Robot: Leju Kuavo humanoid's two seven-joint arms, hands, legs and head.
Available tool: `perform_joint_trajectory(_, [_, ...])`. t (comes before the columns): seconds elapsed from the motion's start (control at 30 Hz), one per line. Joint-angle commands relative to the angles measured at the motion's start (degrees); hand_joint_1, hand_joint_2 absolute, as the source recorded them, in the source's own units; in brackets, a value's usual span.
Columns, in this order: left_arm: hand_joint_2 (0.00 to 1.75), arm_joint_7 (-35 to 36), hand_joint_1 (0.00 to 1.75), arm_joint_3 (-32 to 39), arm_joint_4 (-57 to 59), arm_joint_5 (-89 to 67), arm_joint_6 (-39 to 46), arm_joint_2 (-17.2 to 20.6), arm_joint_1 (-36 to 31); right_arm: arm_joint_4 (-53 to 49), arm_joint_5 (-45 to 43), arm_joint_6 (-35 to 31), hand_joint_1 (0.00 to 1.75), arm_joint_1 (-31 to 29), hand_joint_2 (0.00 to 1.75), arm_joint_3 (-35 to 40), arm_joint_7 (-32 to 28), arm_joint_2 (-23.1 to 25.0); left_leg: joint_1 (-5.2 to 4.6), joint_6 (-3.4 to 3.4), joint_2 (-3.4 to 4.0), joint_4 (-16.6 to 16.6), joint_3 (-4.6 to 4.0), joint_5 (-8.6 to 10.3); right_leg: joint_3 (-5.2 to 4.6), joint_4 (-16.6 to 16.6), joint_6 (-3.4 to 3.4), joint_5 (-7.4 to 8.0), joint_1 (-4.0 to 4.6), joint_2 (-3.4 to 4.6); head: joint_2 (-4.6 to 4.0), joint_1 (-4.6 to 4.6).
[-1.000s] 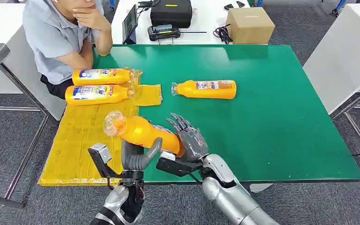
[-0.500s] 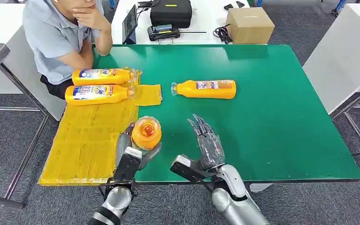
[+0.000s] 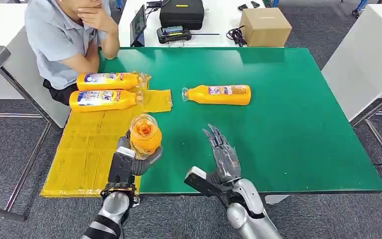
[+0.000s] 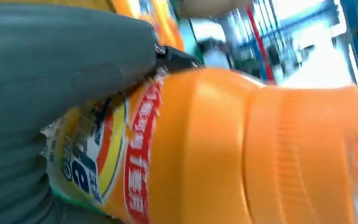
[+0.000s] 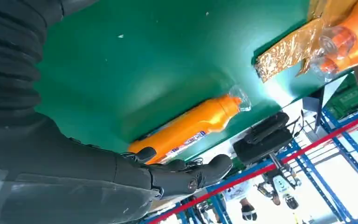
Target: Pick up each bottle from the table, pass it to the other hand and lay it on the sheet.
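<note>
Orange plastic catches the light as our left hand (image 3: pixel 138 162) grips a bottle (image 3: pixel 144 135) by its lower body, cap end pointing up and back toward our head camera, above the near right edge of the yellow sheet (image 3: pixel 87 149) on the green table (image 3: pixel 288 119). Our right hand (image 3: pixel 224 155) hovers over bare green nearby, fingers spread and holding nothing. Two more bottles (image 3: pixel 104 90) lie side by side at the sheet's far end, next to a seated person (image 3: pixel 64 40) leaning an elbow on the table corner, and one bottle (image 3: pixel 219 94) lies on the green, well apart from the sheet, not yet picked up. From the left wrist view, the grey thumb (image 4: pixel 65 51) presses across the label (image 4: pixel 98 149) of the held bottle; we cannot tell how firmly the other fingers wrap it, since the bottle hides them. We judge the main risk to be the lay-down itself: the bottle is round and smooth, and if let go while tilted, or too near the sheet's edge, it could roll off onto the green or toward the table's near edge. Set down too far along, it might knock the two bottles already resting there. A grip this low on the body leaves the cap end free to swing, so a quick turn of the wrist could loosen the hold. The person's arm close to the far bottles is another thing we would keep clear of.
</note>
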Motion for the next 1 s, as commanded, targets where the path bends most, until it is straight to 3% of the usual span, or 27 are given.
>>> perform_joint_trajectory(0.03, [1.75,14.05,1.75,-3.25,5.41,-34.50,4.72,4.50,-4.72,-0.83,-2.12,3.58,0.00,-0.33,1.75,-2.79,-1.71,0.49,0.07,-0.16,0.06,0.00,0.21,-0.08,0.19,0.02,-0.19,-0.08,0.08,0.02,0.00,-0.02])
perform_joint_trajectory(0.1, [1.75,19.87,1.75,-4.57,10.41,-44.65,3.02,5.83,-7.00,-1.22,-3.01,4.92,0.00,-0.44,1.75,-3.39,-2.32,0.63,0.08,-0.15,0.03,0.00,0.20,-0.06,0.19,0.00,-0.18,-0.06,0.10,-0.01,0.00,-0.02])
perform_joint_trajectory(0.37, [1.75,25.85,1.75,-4.74,18.08,-55.34,2.61,7.01,-10.04,-2.09,-3.87,6.38,0.00,-0.48,1.75,-4.09,-2.97,0.45,0.04,-0.10,0.04,-0.04,0.16,-0.01,0.13,-0.02,-0.10,-0.03,0.04,0.01,0.00,-0.02])
perform_joint_trajectory(0.63, [1.75,32.17,1.75,-5.82,24.15,-61.23,-7.95,8.46,-15.03,-1.83,-5.09,8.88,0.00,-0.32,1.75,-5.16,-3.62,1.07,0.13,-0.19,0.05,0.07,0.25,-0.11,0.25,0.05,-0.21,-0.11,0.14,0.00,0.00,-0.02])
perform_joint_trajectory(0.8, [1.75,31.66,1.75,-3.98,33.20,-61.45,-6.95,9.66,-19.16,0.45,-6.04,9.76,0.00,-1.75,1.75,-4.72,-4.40,1.51,0.13,-0.20,0.18,0.00,0.27,-0.05,0.22,0.01,-0.21,-0.03,0.14,0.12,0.00,-0.02])
perform_joint_trajectory(1.0, [1.75,31.57,1.75,-4.25,33.83,-62.11,-6.70,9.98,-19.27,0.57,-6.31,9.86,0.00,-1.80,1.75,-4.68,-4.58,1.50,0.17,-0.20,0.17,0.01,0.28,-0.07,0.27,0.01,-0.18,-0.04,0.17,0.13,0.00,0.00])
